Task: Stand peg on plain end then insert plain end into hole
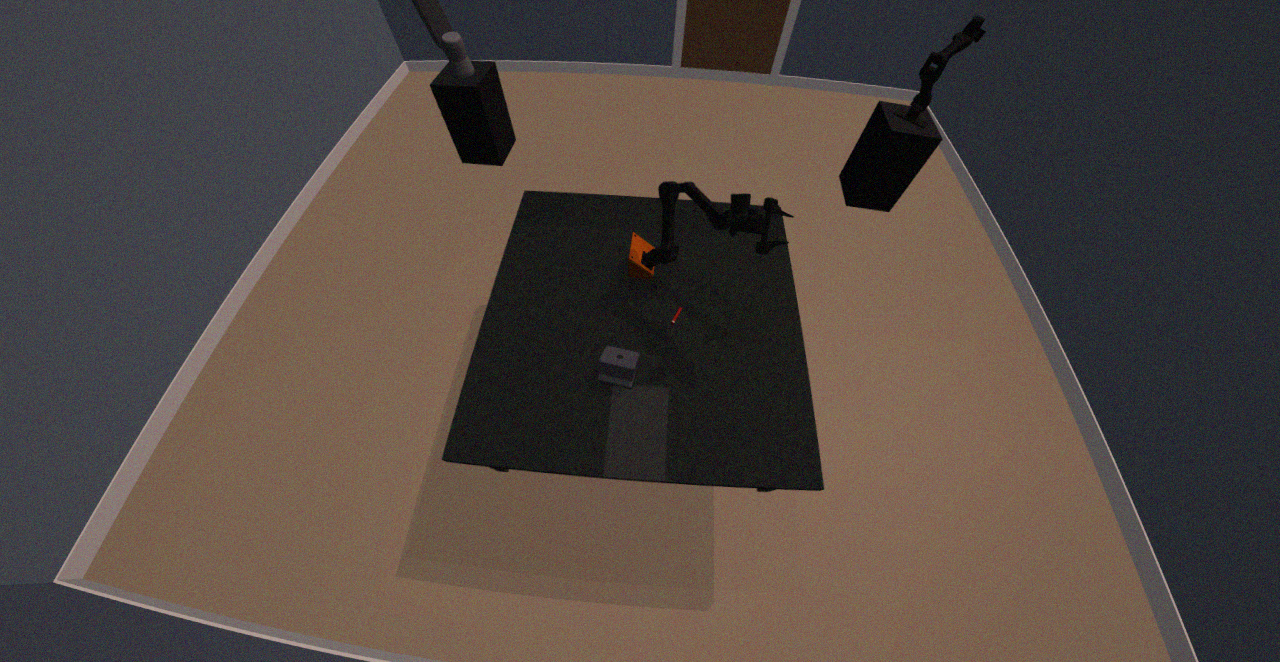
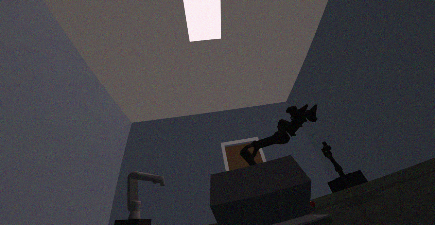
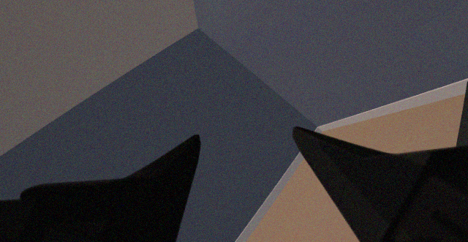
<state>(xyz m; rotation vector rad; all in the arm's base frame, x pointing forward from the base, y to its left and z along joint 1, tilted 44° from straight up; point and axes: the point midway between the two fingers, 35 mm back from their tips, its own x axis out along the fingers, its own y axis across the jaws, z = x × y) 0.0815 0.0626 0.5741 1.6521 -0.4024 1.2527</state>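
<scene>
A small red peg (image 1: pixel 677 315) lies on the dark table (image 1: pixel 554 282), between the arm's base and the panel. Its white band is too small to make out. In the exterior view only a red tip of it (image 2: pixel 312 204) shows beside the block. The grey sloped panel block (image 1: pixel 619 364) (image 2: pixel 258 181) stands near the table's middle, with a dark hole in its face. My gripper (image 1: pixel 776 210) (image 2: pixel 310 112) (image 3: pixel 246 135) is open and empty. It is held high at the far right of the table, well away from the peg, and points toward the wall and floor corner.
An orange plate (image 1: pixel 638 255) stands at my arm's base. Two other arms on black pedestals stand on the floor at the back left (image 1: pixel 471 112) and back right (image 1: pixel 886 156). A brown door (image 1: pixel 738 4) is in the back wall.
</scene>
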